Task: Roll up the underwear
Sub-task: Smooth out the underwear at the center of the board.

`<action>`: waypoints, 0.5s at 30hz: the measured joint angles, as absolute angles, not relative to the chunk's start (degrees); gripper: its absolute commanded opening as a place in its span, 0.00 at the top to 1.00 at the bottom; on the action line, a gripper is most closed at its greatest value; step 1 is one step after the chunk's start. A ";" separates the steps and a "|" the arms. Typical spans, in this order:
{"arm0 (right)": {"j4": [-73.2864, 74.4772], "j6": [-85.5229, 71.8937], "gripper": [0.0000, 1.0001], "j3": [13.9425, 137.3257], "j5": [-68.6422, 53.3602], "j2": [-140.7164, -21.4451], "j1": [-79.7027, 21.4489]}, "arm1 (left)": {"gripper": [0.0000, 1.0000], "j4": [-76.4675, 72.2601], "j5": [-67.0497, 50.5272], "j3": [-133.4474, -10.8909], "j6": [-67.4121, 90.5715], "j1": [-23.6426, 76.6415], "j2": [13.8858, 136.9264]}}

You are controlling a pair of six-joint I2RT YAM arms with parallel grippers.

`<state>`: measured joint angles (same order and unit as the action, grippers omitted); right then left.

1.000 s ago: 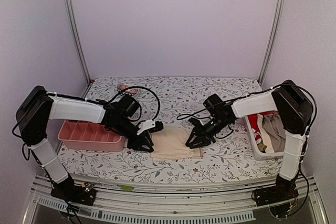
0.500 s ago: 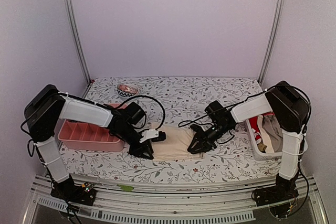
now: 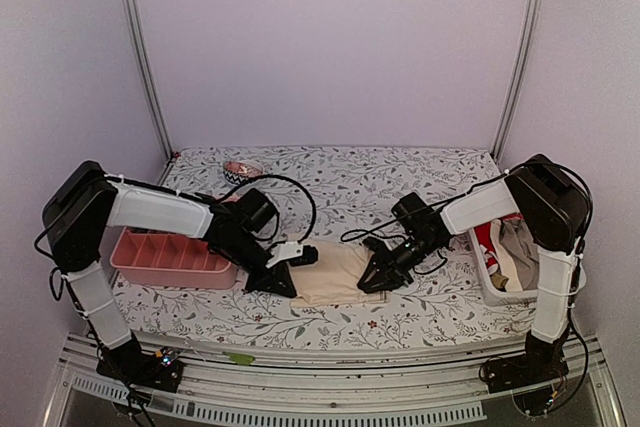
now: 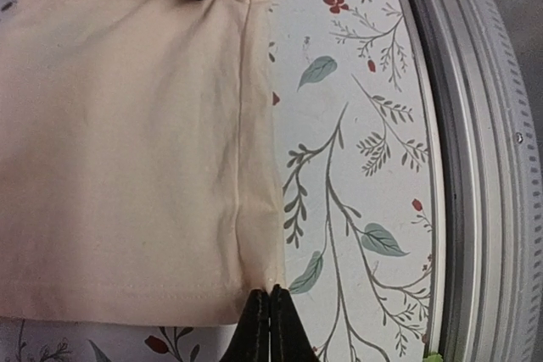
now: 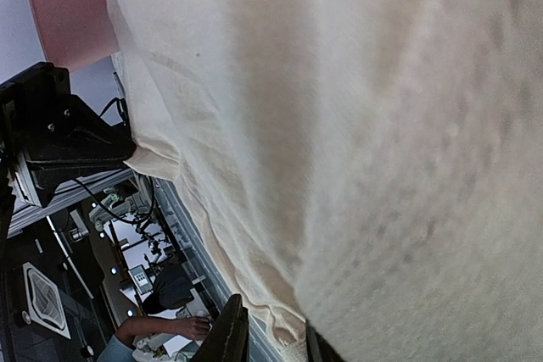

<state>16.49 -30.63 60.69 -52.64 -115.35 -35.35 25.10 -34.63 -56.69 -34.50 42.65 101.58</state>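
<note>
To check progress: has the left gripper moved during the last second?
Yes. Against the pink tray, the left gripper has moved slightly toward the near edge of the table.

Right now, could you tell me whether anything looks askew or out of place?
Nothing stands out: the underwear lies mostly flat, the left claw pinching one near corner, the right claw at its other side.

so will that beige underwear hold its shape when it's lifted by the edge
Probably floppy: the underwear lies thin and flat, creased near the left fingers. Likely light; the cloth drapes loosely in the right wrist view.
</note>
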 measured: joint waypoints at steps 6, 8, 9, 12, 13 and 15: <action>16.51 -30.63 0.76 60.66 -52.69 -115.35 -35.14 | 1.00 28.42 -35.88 -60.58 -36.16 42.65 105.80; 16.51 -30.61 0.74 60.66 -52.69 -115.35 -35.05 | 1.00 29.08 -35.48 -60.93 -36.73 42.65 106.94; 16.56 -30.61 0.72 60.66 -52.73 -115.33 -34.94 | 0.91 29.67 -35.27 -60.95 -36.95 42.65 107.33; 16.69 -30.57 0.66 60.66 -52.82 -114.96 -34.68 | 0.69 30.94 -34.39 -61.10 -37.82 42.65 108.40; 16.78 -30.59 0.64 60.69 -52.71 -114.67 -34.59 | 0.65 31.31 -34.50 -61.10 -37.43 42.63 108.51; 17.10 -30.61 0.59 60.69 -52.34 -113.80 -34.48 | 0.56 31.16 -34.70 -61.04 -36.77 42.52 107.57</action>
<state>17.10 -30.61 60.69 -52.34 -113.80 -34.48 31.16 -34.70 -61.04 -36.77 42.52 107.57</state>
